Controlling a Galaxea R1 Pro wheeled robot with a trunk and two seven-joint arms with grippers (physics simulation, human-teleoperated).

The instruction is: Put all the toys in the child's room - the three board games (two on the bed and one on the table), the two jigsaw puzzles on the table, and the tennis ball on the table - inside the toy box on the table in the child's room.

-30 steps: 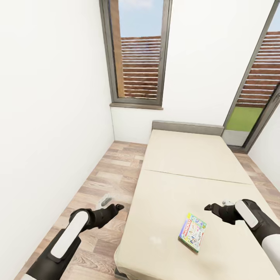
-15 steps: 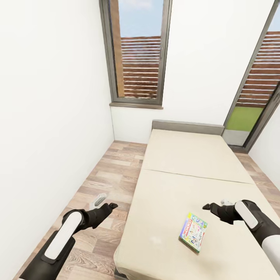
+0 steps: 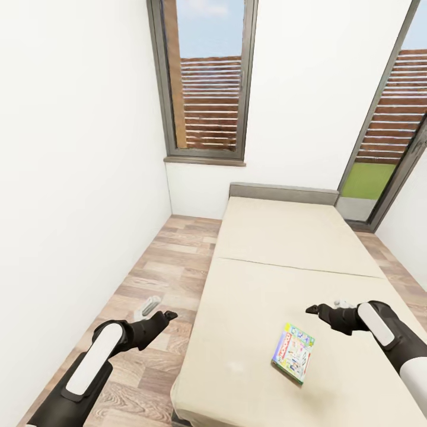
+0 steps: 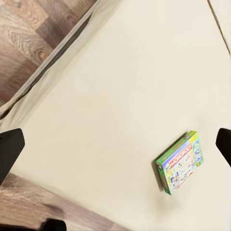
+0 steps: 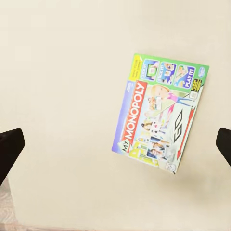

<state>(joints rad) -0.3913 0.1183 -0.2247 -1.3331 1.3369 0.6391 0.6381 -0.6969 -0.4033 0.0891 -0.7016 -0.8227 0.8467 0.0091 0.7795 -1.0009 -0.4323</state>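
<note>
We hold both arms forward, black with white forearm covers. Our left gripper (image 3: 159, 309) is at the lower left and points ahead and a little inward. Our right gripper (image 3: 323, 307) is at the right and points inward. In both wrist views the two dark fingertips stand wide apart.

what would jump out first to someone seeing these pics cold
The flat green-edged printed game box lettered MONOPOLY, lying alone near the foot of the plain beige bed. Next, the two black grippers, both open: the left gripper over the wood-plank floor, the right gripper above the mattress beside the box.
</note>
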